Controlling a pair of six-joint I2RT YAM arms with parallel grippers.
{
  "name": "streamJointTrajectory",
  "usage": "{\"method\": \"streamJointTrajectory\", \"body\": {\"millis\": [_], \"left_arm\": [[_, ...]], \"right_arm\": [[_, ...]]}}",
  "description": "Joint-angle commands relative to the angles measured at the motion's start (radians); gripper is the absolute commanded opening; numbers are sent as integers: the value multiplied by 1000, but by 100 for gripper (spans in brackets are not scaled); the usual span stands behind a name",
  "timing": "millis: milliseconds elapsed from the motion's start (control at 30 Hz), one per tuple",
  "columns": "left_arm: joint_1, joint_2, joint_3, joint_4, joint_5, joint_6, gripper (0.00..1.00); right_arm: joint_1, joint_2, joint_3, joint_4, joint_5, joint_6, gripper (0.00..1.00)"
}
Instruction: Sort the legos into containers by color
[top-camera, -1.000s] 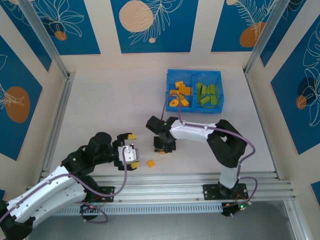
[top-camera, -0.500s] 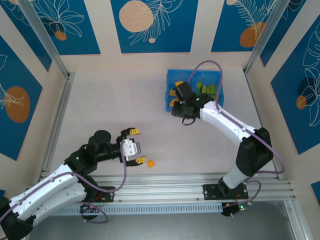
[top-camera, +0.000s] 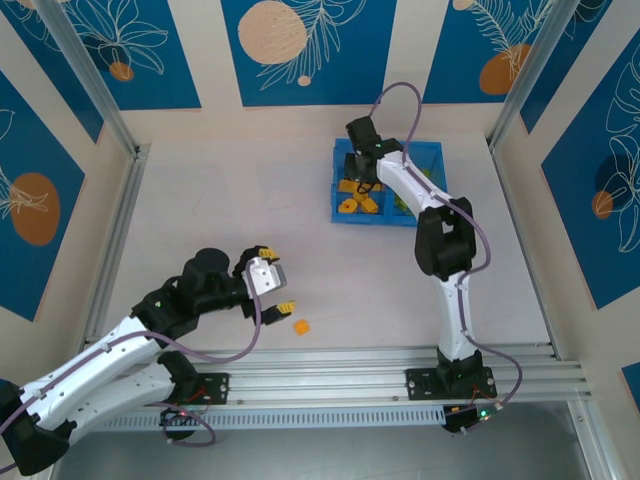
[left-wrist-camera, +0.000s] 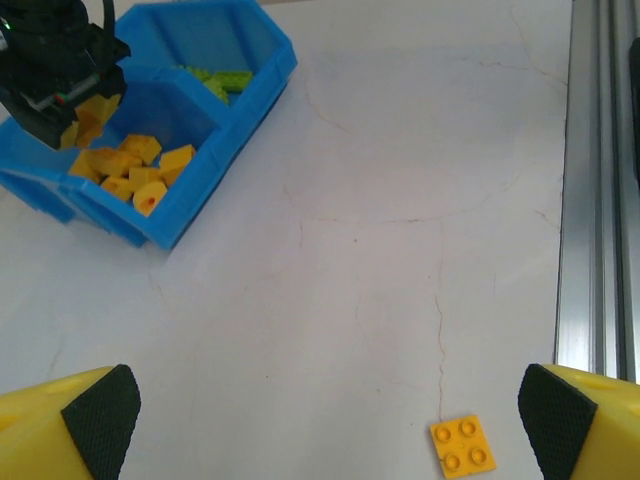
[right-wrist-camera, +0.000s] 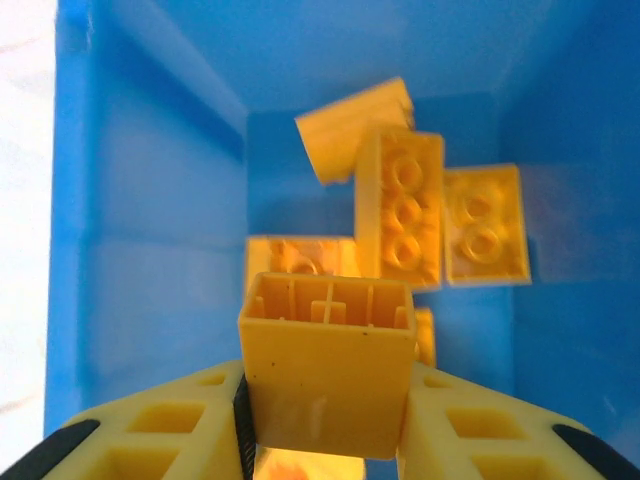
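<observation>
- Over the left compartment of the blue tray (right-wrist-camera: 140, 200), I read the right gripper (right-wrist-camera: 325, 445) clamped on an orange-yellow brick (right-wrist-camera: 328, 385), with sorted orange-yellow legos (right-wrist-camera: 400, 205) beneath.
- Left gripper (left-wrist-camera: 328, 418): fingers wide apart, empty; an orange-yellow plate (left-wrist-camera: 462, 446) lies just right of it on the table (left-wrist-camera: 400, 200).

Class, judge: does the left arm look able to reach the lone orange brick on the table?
Likely yes. The left gripper hangs open beside the orange brick, bare table between them; the right gripper, shut on a yellow brick, is far off over the tray.
</observation>
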Motion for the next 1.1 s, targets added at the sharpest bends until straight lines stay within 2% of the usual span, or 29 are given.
{"method": "streamJointTrajectory", "body": {"millis": [0,100,233,433,567,733,900,1067], "left_arm": [[7,0,21,-15,-31,-75,100],[7,5,30,-28,-58,-99,100],[7,0,19,-32,-105,-130,100],[7,23,20,-31,-98,-206,100],[7,76,26,-49,-54,-232,100],[-40,198,54,-136,31,-132,100],[-113,338,49,-156,-1,-104,100],[-170,524,110,-182,-30,-60,100]], "right_arm": [[-35,79,177,-43,-97,24,39],[-54,171,300,-61,-203,43,45],[-59,223,400,-119,-211,73,58],[-55,117,340,-151,-256,48,58],[-43,-90,130,-97,-320,17,58],[-25,-412,-232,-8,-393,-53,61],[-25,-676,-550,-5,-395,-70,68],[-19,-873,-762,-24,-392,-36,71]]}}
